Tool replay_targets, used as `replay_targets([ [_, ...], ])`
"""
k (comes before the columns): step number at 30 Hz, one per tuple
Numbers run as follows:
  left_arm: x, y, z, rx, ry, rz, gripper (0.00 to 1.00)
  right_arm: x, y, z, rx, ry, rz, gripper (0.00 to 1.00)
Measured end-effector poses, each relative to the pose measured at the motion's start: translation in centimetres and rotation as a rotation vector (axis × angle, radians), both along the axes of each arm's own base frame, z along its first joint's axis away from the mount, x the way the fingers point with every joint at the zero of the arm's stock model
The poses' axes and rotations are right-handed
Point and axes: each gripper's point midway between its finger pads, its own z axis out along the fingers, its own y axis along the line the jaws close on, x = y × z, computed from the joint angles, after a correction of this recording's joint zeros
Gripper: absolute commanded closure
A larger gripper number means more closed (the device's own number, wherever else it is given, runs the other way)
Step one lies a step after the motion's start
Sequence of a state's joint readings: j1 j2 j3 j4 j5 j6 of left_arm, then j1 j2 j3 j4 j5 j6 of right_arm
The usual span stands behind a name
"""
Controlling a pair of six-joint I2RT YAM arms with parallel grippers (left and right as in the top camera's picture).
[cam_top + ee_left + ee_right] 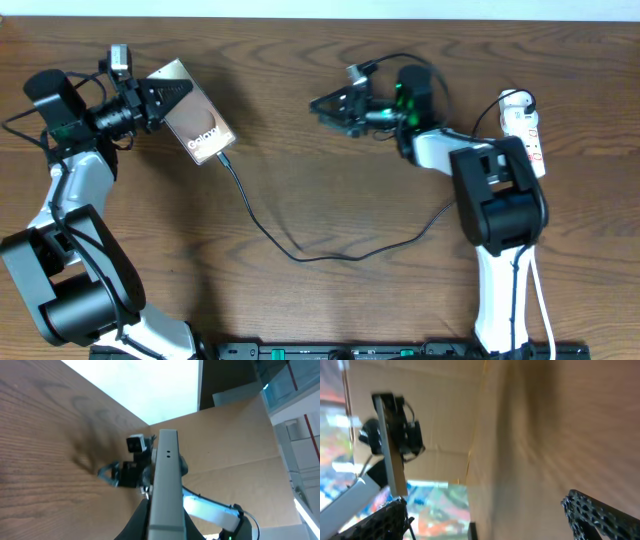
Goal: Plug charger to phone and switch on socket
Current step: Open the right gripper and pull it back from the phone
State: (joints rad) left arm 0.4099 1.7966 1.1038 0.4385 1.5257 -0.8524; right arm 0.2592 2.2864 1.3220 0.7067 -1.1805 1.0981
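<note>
The socket (pixel 524 128) lies at the right, its long axis running near to far, behind our right gripper (pixel 328 112), which points left with fingers apart and empty. Our left gripper (pixel 172 96), far left, is clamped on the phone (pixel 200 128), with the charger (pixel 300 256) at its near end, so we judge the right arm nearer.

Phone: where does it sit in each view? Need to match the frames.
Overhead: phone upper left, lettered face showing, clamped in the left gripper.
Left wrist: phone edge-on, centre, rising from the bottom edge.
Right wrist: phone a thin edge-on strip at far left.
Shared landmark: the wooden table, filling the left of the left wrist view and the right of the right wrist view.
</note>
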Motion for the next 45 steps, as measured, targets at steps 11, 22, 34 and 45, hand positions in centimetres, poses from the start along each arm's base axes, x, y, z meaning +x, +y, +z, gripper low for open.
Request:
replay_targets([
  [11, -1.1, -2.9, -3.1, -0.004, 0.051, -0.036, 0.93, 1.9, -5.5, -4.0, -0.101, 0.228, -0.147, 0.01],
  [22, -0.9, -3.1, -3.1, 0.007, 0.04, -0.032, 0.93, -0.9, -6.8, -1.0, -0.471, 0.139, -0.271, 0.01],
  [34, -0.9, -6.7, -7.3, 0.072, 0.22, -0.006, 0.93, -2.8, -9.1, 2.9, -0.76, -0.003, -0.412, 0.01],
  [45, -2.9, -6.5, -15.2, 0.372, 0.468, 0.113, 0.93, -2.7, -10.3, 2.2, -0.834, -0.007, -0.446, 0.01],
])
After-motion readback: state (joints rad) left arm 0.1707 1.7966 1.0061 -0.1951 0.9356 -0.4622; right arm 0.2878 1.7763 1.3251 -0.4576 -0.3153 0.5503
